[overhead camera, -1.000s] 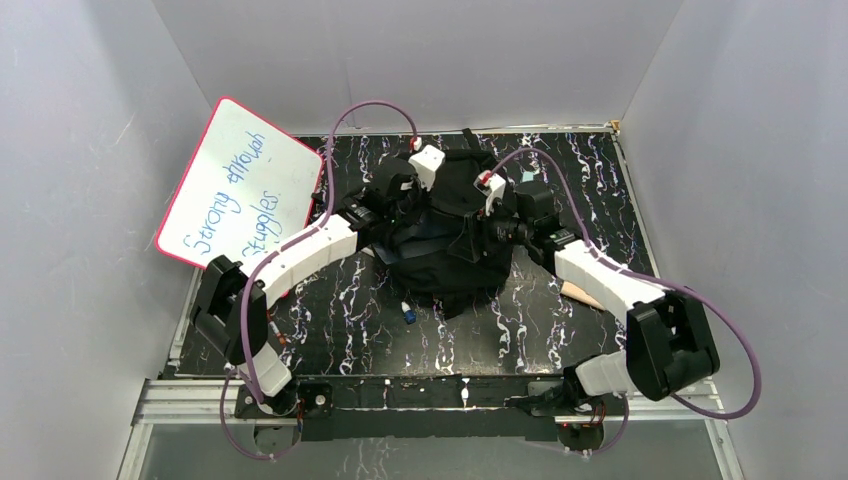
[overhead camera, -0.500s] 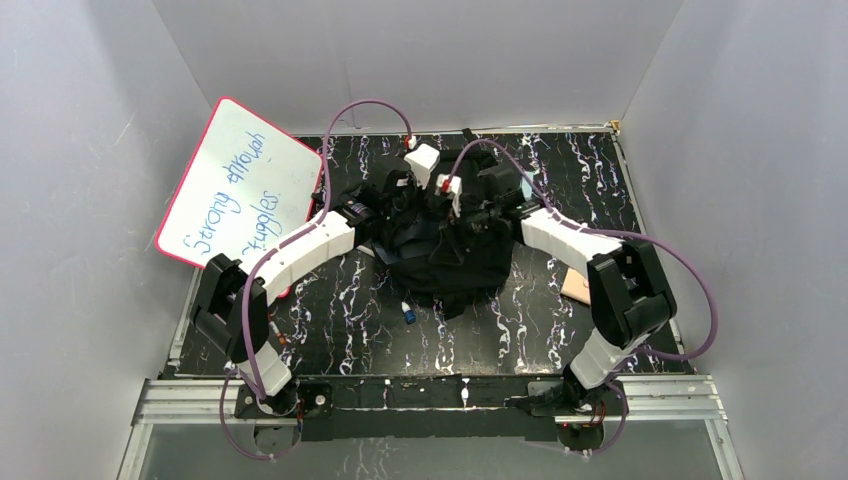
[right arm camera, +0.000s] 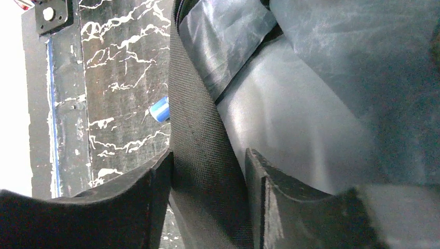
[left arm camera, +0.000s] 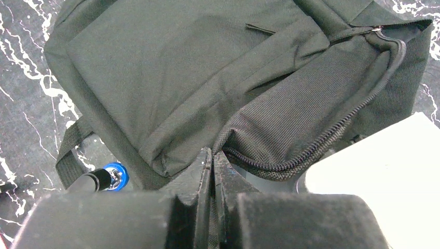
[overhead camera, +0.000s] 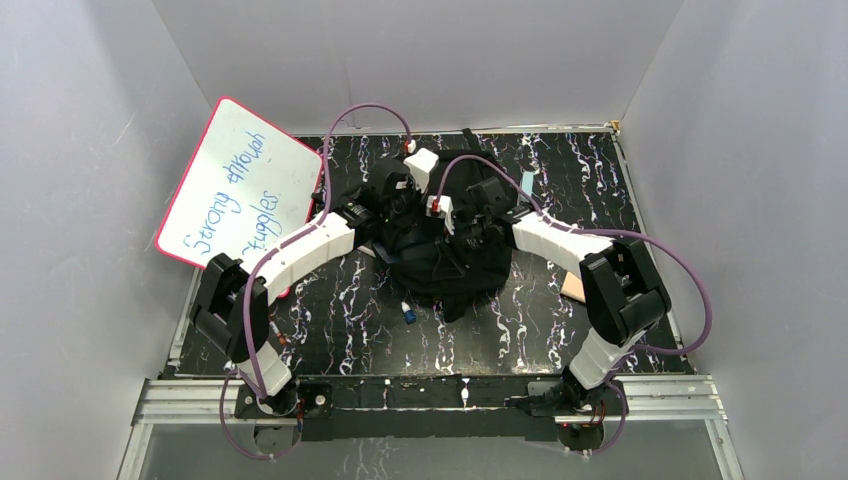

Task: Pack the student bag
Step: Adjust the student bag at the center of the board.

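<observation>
The student bag (overhead camera: pixel 450 262) was black woven fabric outside, with a glossy grey lining (right arm camera: pixel 311 129). The table (overhead camera: pixel 560 330) was black with white marble veins, and the whiteboard (overhead camera: pixel 240 185) was white, red-edged, with blue handwriting. White-and-black arms (overhead camera: pixel 300 250) carried purple cables (overhead camera: pixel 370 108); a marker (overhead camera: pixel 408 313) had a blue cap.

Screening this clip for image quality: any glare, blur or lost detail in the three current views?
Top external: sharp, evenly lit, but the black student bag loses detail against the dark table. Left wrist: bag weave crisp, left gripper blurred. Right wrist: sheen on the bag's lining, right gripper soft.
</observation>
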You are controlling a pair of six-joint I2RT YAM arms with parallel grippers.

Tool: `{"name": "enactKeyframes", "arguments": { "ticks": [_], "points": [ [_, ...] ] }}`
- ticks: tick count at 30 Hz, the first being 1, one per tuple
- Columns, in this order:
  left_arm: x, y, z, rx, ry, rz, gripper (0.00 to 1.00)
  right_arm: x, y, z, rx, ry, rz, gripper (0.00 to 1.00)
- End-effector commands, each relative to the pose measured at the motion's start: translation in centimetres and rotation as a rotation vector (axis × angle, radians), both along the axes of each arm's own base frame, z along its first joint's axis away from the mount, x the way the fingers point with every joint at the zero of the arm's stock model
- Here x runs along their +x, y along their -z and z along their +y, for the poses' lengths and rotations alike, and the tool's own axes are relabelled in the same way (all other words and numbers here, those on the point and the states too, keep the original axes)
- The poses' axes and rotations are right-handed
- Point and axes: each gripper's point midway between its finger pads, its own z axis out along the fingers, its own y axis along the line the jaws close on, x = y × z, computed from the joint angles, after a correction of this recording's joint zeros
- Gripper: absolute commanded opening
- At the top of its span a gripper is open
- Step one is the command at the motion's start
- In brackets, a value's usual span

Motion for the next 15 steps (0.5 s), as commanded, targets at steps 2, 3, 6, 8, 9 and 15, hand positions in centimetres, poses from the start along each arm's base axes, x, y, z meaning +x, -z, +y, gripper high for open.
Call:
{"name": "enactKeyframes", "arguments": {
  "ticks": [2,3,6,8,9,15],
  "points": [
    [0.1,-0.5,0.6,0.0,-0.008,-0.016,0.0,-0.9,-2.4,-0.2,0.015,-0.005,-0.045,0.55],
    [0.1,-0.5,0.6,0.0,-0.007,-0.016,0.0,-1.1,-3.0,-0.1,0.026,-0.006,-0.053,0.54],
    [-0.2,-0.4,0.3,-0.007,0.013,-0.005,0.0,-2.0,-4.8,0.2,0.051,-0.008,-0.078,0.49],
    [-0.7,-0.2,-0.1,-0.013,0.049,0.015,0.0,-2.8,-5.4,0.3,0.055,-0.011,-0.081,0.45],
    [-1.1,-0.1,-0.4,-0.019,0.074,0.029,0.0,-3.3,-5.4,0.4,0.054,-0.016,-0.076,0.44],
    [-3.9,0.7,-2.2,-0.044,0.25,0.13,0.0,-5.7,-5.1,0.3,0.035,-0.027,-0.046,0.39]
  ]
}}
